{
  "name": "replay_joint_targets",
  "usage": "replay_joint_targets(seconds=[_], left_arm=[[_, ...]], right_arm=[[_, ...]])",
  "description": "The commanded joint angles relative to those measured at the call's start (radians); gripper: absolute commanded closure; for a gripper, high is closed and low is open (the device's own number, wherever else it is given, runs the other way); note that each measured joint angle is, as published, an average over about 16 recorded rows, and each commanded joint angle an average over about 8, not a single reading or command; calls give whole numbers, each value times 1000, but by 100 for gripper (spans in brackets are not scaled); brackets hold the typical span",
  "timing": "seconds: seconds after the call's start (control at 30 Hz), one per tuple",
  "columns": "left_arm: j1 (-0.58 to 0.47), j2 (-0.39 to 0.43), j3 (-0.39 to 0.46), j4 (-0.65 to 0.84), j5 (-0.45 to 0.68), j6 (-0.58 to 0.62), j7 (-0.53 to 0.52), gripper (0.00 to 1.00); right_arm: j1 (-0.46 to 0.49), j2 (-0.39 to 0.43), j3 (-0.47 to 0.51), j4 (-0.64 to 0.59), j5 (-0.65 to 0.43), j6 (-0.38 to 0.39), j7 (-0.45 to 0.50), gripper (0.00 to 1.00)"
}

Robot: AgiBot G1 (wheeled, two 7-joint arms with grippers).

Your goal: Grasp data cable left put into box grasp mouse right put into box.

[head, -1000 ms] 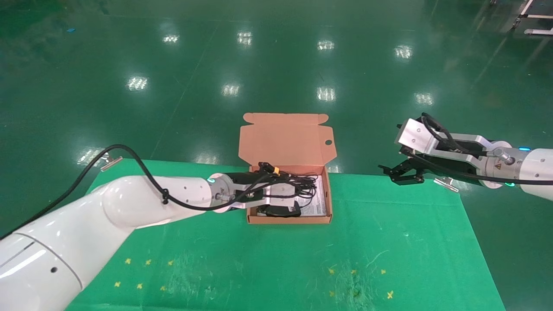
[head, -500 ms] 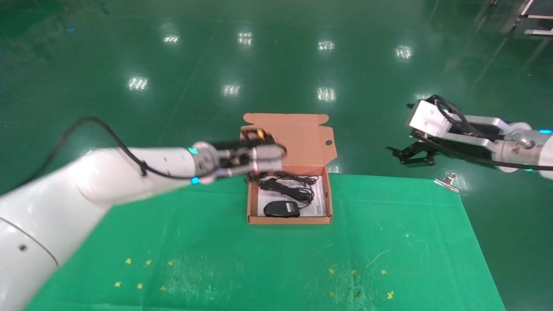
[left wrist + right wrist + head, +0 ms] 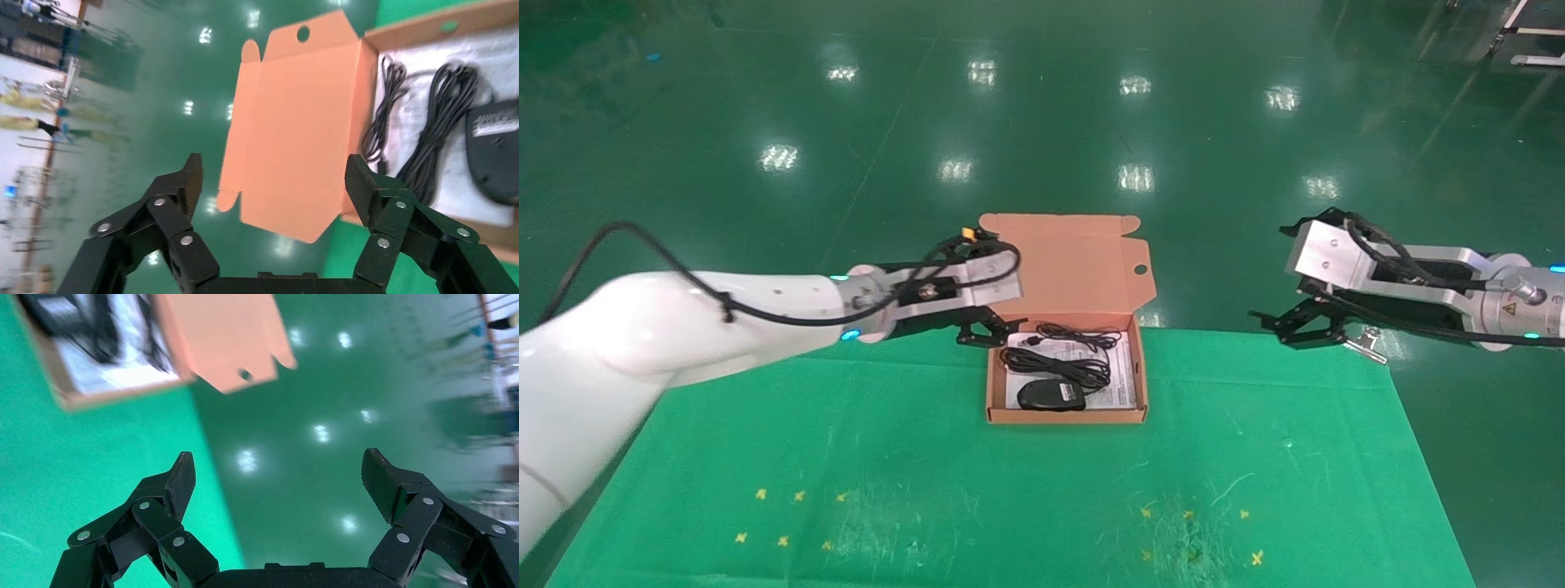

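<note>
The salmon-orange box (image 3: 996, 390) stands open at the far middle of the green cloth, its lid (image 3: 1062, 263) folded back. Inside lie the black mouse (image 3: 1052, 395), the bundled data cable (image 3: 1058, 366) and the mouse's thin cord with its plug (image 3: 1083, 334). My left gripper (image 3: 985, 330) is open and empty, just outside the box's far-left corner. The left wrist view shows its gripper (image 3: 273, 177) in front of the lid (image 3: 300, 122), with the data cable (image 3: 440, 122) and the mouse (image 3: 496, 153) beyond. My right gripper (image 3: 1299, 331) is open and empty over the table's far right edge.
A metal clip (image 3: 1365, 344) sits on the cloth's far right edge, beside my right gripper. Yellow marks (image 3: 793, 517) dot the near cloth. Shiny green floor (image 3: 1042, 122) lies beyond the table. The right wrist view shows its gripper (image 3: 278, 468) over the floor, with the box (image 3: 61, 395) farther off.
My left gripper has lifted out of the box and drawn back to the left, leaving the data cable inside. My right gripper rose a little, then came back down.
</note>
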Motion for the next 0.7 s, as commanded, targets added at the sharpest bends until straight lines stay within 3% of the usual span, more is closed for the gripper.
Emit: replay_joint_targets(seconds=[0.03,0.7], left_arm=[[18,-24,-26,-23,-29,33,-14,0],[197,-259,-276,-245,-316,359,-151,0]], right_arm=[[-18,4,21,9,31,-26,3,0],[-194,43,226,94,332,-282,37,0]])
